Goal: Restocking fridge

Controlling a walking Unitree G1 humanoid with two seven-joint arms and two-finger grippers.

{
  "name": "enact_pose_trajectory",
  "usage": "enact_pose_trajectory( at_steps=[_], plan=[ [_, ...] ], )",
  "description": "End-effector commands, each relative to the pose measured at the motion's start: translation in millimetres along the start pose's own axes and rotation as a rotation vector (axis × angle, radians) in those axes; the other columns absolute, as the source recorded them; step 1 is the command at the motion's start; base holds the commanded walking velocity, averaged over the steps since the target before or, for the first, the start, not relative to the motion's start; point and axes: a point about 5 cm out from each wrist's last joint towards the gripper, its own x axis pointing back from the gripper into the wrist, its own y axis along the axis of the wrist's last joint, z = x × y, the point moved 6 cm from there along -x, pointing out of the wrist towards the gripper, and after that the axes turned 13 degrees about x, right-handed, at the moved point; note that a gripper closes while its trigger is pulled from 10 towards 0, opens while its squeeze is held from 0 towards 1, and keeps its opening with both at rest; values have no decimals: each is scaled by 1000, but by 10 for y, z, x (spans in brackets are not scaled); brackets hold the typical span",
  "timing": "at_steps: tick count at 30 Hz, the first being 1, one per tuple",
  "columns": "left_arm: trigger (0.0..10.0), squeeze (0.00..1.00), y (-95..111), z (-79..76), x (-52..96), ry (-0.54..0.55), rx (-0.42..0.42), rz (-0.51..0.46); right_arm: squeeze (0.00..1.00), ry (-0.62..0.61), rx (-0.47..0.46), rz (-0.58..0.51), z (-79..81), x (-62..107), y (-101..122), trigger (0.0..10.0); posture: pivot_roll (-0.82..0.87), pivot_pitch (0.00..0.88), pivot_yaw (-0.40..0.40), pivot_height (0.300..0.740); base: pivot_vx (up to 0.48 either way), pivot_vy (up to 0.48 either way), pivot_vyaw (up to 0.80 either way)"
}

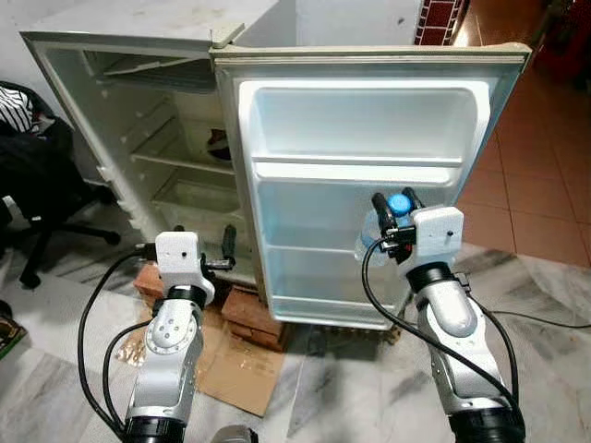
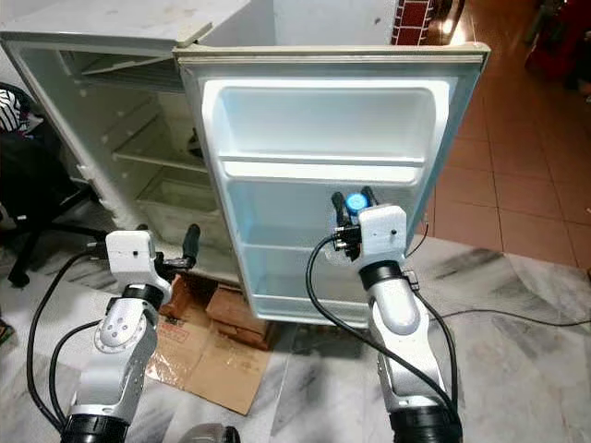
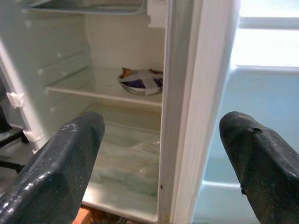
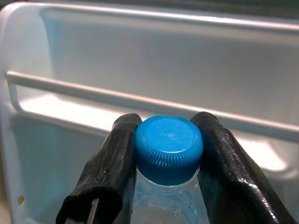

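While my right gripper (image 4: 168,158) clamps a water bottle (image 4: 169,148) by its blue cap before the fridge door (image 1: 369,120) shelves, my left gripper (image 3: 163,168) hangs wide open, in front of the open fridge.

The open door (image 1: 369,185) hides part of the taped bowl (image 3: 140,81); the bowl's contents cannot be told.

A lived-in home: an old white fridge (image 1: 277,138) stands open on bricks (image 1: 245,309) and flattened cardboard (image 1: 235,369) over a marble-patterned floor (image 1: 545,314) that meets terracotta tiles (image 1: 536,175), with a black office chair (image 1: 37,185) draped in clothing nearby.
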Motion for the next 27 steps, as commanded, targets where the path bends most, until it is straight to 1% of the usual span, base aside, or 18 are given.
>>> enact_pose_trajectory(
  at_steps=[1,6,9,10,19,22,23,24,27],
  plan=[
    [10000,0,62,-10,-12,-6,0,-21,0,-3,-7,-41,-3,-44,97,10000,-23,17,45,740,285,0,0],
    [10000,0,48,-14,-8,-9,-3,-20,0,-5,-5,-44,-15,-42,102,10000,-24,16,44,740,273,0,0],
    [10000,0,43,0,-10,5,6,-18,0,-7,-3,-47,-22,-47,108,10000,-23,15,43,740,0,0,0],
    [10000,0,44,5,-10,11,-5,-20,0,-9,-2,-50,-27,-50,115,10000,-23,15,43,740,0,0,0],
    [10000,0,19,-6,7,6,-9,-11,0,-14,13,-62,-52,-48,137,10000,-24,13,38,740,0,0,0],
    [10000,0,1,20,39,15,-13,-4,0,-7,24,-53,-72,-10,112,10000,-20,19,33,740,0,0,0],
    [10000,0,-10,57,71,28,-21,-1,0,-1,31,-29,-98,50,43,10000,-15,24,31,740,0,0,0],
    [10000,0,-10,57,71,28,-21,-1,0,-1,31,-29,-98,50,43,10000,-15,24,31,740,0,0,0],
    [10000,0,-35,135,130,46,-34,8,0,6,34,26,-156,202,-107,10000,-12,29,31,740,0,0,0]
  ],
)
